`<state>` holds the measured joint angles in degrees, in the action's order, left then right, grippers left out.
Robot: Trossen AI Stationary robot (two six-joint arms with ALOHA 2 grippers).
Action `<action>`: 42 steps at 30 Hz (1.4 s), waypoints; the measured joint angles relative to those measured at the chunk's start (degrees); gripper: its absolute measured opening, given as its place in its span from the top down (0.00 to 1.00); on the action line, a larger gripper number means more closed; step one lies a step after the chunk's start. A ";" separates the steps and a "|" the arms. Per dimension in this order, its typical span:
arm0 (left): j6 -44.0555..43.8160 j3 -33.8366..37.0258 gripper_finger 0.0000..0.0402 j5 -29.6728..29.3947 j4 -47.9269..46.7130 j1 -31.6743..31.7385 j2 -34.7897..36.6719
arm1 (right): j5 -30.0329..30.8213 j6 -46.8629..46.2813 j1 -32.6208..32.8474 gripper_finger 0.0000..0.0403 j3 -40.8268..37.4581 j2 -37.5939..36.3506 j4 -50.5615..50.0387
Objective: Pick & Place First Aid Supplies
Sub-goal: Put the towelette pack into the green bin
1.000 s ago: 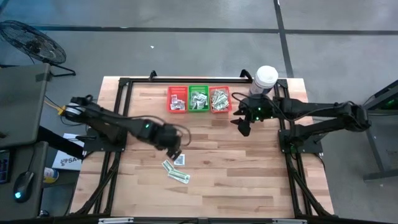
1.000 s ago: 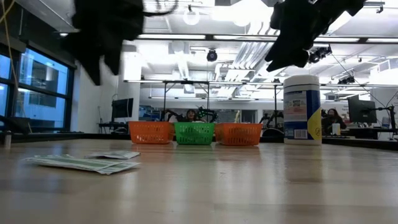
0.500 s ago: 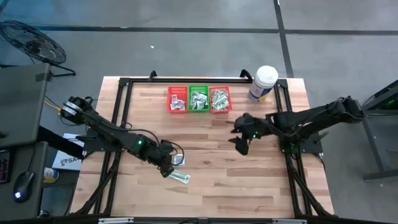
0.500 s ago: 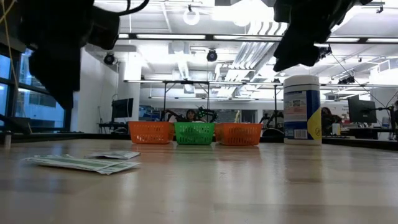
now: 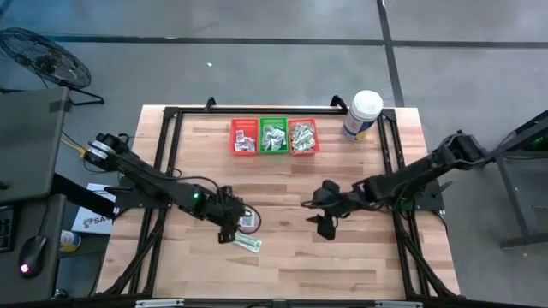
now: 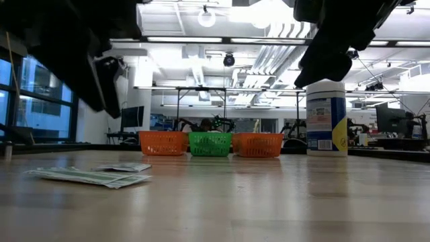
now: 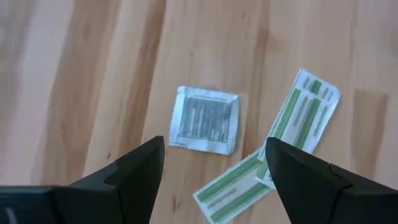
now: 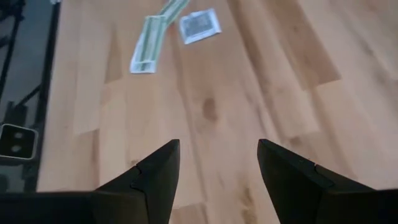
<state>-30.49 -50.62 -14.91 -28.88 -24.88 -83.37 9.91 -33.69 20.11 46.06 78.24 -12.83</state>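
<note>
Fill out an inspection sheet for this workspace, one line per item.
Surface: wooden table, bare boards over most of it.
Job's things: one squarish white packet and green-and-white strips lie loose on the table by the left arm; more packets fill the three baskets at the far edge.
Clutter: white tub with blue label at the far right corner.
Grippers: left pincer open, above the white packet, holding nothing; right pincer open, empty, over mid-table.
Cables: dark cables run along both arms.
Surroundings: fan on the floor to the left; desk with a mouse beside the table.
</note>
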 joint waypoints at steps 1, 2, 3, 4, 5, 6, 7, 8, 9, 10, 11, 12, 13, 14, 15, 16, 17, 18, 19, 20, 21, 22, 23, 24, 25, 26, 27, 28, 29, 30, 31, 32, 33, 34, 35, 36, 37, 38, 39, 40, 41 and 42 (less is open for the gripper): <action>1.23 -0.03 0.31 0.73 0.32 0.46 -0.44 | 0.01 -0.33 0.53 0.48 0.00 0.47 0.76; 2.37 -0.01 0.31 1.29 0.02 0.63 -1.08 | 0.01 -0.41 1.05 0.48 0.00 0.91 1.41; 3.29 0.01 0.31 2.72 0.52 1.00 -2.01 | 0.11 -0.42 1.55 0.48 0.00 1.46 2.00; 4.16 0.01 0.31 4.30 1.79 1.37 -3.12 | 0.28 -0.46 2.12 0.48 0.02 1.76 2.27; 4.64 0.01 0.31 5.14 2.35 1.58 -4.25 | 0.52 -0.47 2.63 0.48 0.02 2.11 2.30; 4.84 0.01 0.31 5.13 2.12 1.66 -5.30 | 0.83 -0.51 2.93 0.48 0.02 2.57 2.39; 4.79 0.01 0.31 4.68 2.14 1.64 -6.43 | 0.92 -0.57 3.28 0.48 0.02 2.75 2.54; 4.77 0.01 0.31 4.04 2.59 1.66 -7.45 | 0.96 -0.80 3.68 0.48 0.02 2.84 2.54; 4.98 0.03 0.31 3.89 2.91 1.66 -8.14 | 0.96 -0.86 3.93 0.48 0.02 2.86 2.36; 5.74 0.03 0.31 3.73 3.39 1.66 -8.49 | 0.98 -0.86 4.09 0.48 0.02 2.86 2.47; 6.58 0.03 0.31 3.64 4.50 1.64 -8.80 | 1.01 -0.86 4.09 0.48 0.05 2.85 2.65; 7.35 0.01 0.31 3.62 5.51 1.66 -9.23 | 1.00 -0.86 4.13 0.48 0.09 2.82 2.60; 8.03 -0.03 0.31 3.66 5.95 1.66 -9.67 | 0.92 -0.86 4.24 0.48 0.07 2.82 2.41; 8.54 -0.02 0.31 3.57 5.67 1.64 -9.99 | 0.88 -0.86 4.31 0.48 0.04 2.81 2.61; 8.89 0.01 0.31 3.39 5.38 1.66 -10.32 | 0.85 -0.86 4.31 0.48 0.04 2.79 2.91; 9.16 0.01 0.31 3.37 5.74 1.66 -10.79 | 0.76 -0.86 4.33 0.48 0.04 2.78 2.94; 9.34 -0.03 0.31 3.50 5.86 1.66 -11.27 | 0.65 -0.86 4.33 0.48 0.04 2.78 2.83; 9.63 -0.02 0.31 3.75 5.67 1.66 -11.78 | 0.53 -0.86 4.33 0.48 0.04 2.78 2.85; 9.75 -0.01 0.31 3.88 5.95 1.66 -12.41 | 0.46 -0.86 4.33 0.48 0.04 2.78 2.89; 9.75 -0.02 0.31 4.01 6.57 1.66 -13.01 | 0.46 -0.86 4.33 0.48 0.04 2.78 2.90; 9.89 -0.05 0.31 4.01 6.79 1.66 -13.35 | 0.45 -0.86 4.33 0.48 0.04 2.78 2.90; 9.89 -0.09 0.31 3.93 7.00 1.66 -13.68 | 0.46 -0.86 4.33 0.48 0.04 2.78 2.91; 9.89 -0.10 0.31 3.90 7.32 1.64 -14.02 | 0.47 -0.86 4.33 0.48 0.04 2.78 3.03; 9.89 -0.10 0.31 3.94 7.51 1.66 -14.48 | 0.46 -0.86 4.33 0.48 0.04 2.78 3.12; 9.91 -0.10 0.31 3.92 7.67 1.66 -14.76 | 0.46 -0.86 4.33 0.48 0.04 2.76 3.22; 9.88 -0.10 0.31 3.93 7.75 1.66 -14.96 | 0.45 -0.86 4.33 0.48 0.04 2.75 3.31; 9.81 -0.10 0.31 3.95 7.82 1.66 -15.25 | 0.44 -0.86 4.33 0.48 0.04 2.75 3.33; 9.61 -0.12 0.31 3.96 7.92 1.66 -15.50 | 0.46 -0.86 4.33 0.48 0.04 2.75 3.25; 9.47 -0.12 0.32 3.95 7.95 1.64 -15.55 | 0.46 -0.86 4.33 0.48 0.04 2.75 3.28; 9.45 -0.12 0.32 4.00 7.98 1.66 -15.57 | 0.42 -0.86 4.33 0.48 0.04 2.75 3.31; 9.43 -0.12 0.34 4.05 8.02 1.66 -15.61 | 0.38 -0.86 4.33 0.48 0.04 2.75 3.27; 9.43 -0.12 0.36 4.04 8.07 1.64 -15.63 | 0.22 -0.86 4.33 0.48 0.04 2.75 3.27; 9.45 -0.12 0.39 4.03 8.15 1.64 -15.67 | 0.17 -0.86 4.33 0.48 0.04 2.75 3.29; 9.47 -0.12 0.42 3.99 8.22 1.64 -15.69 | 0.20 -0.86 4.33 0.48 0.04 2.75 3.27; 9.52 -0.12 0.45 3.96 8.30 1.61 -15.73 | 0.19 -0.86 4.33 0.48 0.04 2.75 3.28; 9.53 -0.12 0.49 4.00 8.39 1.59 -15.74 | 0.18 -0.86 4.33 0.48 0.04 2.75 3.29; 9.44 -0.12 0.53 4.07 8.48 1.58 -15.75 | 0.20 -0.86 4.33 0.48 0.04 2.75 3.27; 9.28 -0.14 0.56 4.09 8.54 1.57 -15.79 | 0.20 -0.86 4.33 0.48 0.04 2.73 3.27; 9.13 -0.14 0.60 4.15 8.63 1.54 -15.79 | 0.20 -0.86 4.33 0.48 0.04 2.73 3.27; 8.93 -0.14 0.64 4.22 8.80 1.53 -15.81 | 0.20 -0.93 4.33 0.48 0.04 2.71 3.27; 8.68 -0.14 0.68 4.28 8.93 1.53 -15.81 | 0.20 -1.03 4.33 0.48 0.04 2.71 3.27; 8.19 -0.14 0.72 4.27 9.09 1.53 -15.83 | 0.20 -1.21 4.32 0.48 0.04 2.71 3.27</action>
<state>-22.30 -50.76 -10.63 -19.79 -23.35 -99.20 10.11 -34.90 24.43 46.11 80.95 -9.56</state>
